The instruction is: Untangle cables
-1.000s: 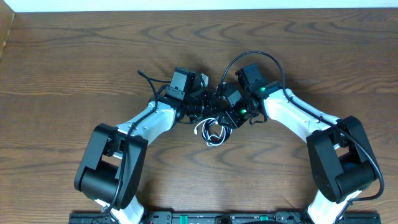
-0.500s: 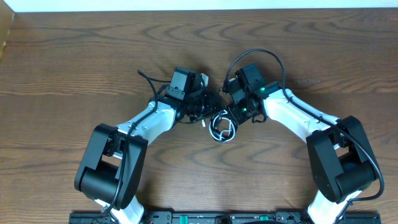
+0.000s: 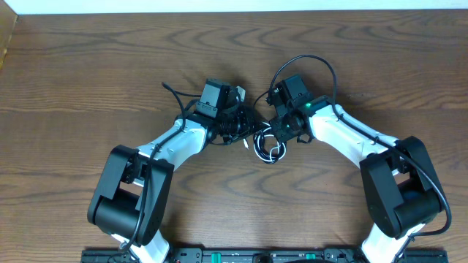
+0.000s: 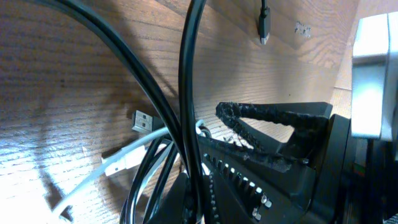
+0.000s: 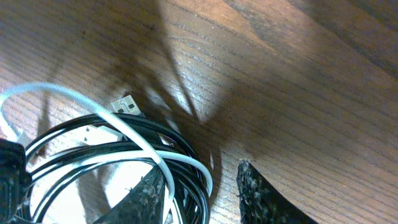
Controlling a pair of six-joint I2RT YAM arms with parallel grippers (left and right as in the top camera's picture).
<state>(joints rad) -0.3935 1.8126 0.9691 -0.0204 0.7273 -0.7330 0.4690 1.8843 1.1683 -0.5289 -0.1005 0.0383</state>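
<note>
The cables (image 3: 268, 149) hang coiled from the left gripper, about mid-width, between the two grippers. The left gripper (image 3: 248, 130) is just to their left, and the right gripper (image 3: 273, 135) sits over their far edge. The left arm (image 3: 175, 142) reaches in from the near left, the right arm (image 3: 351, 135) from the near right. A plug (image 4: 142, 119) shows beside the coil.

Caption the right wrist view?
Tangled black cable and white cable held above the table, USB plug showing, right hand open at their edge.

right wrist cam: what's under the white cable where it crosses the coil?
Black cable strands pass under the white cable, with the wood table below. A USB plug pokes out beside the crossing. Which cable it ends is covered by other strands.
</note>
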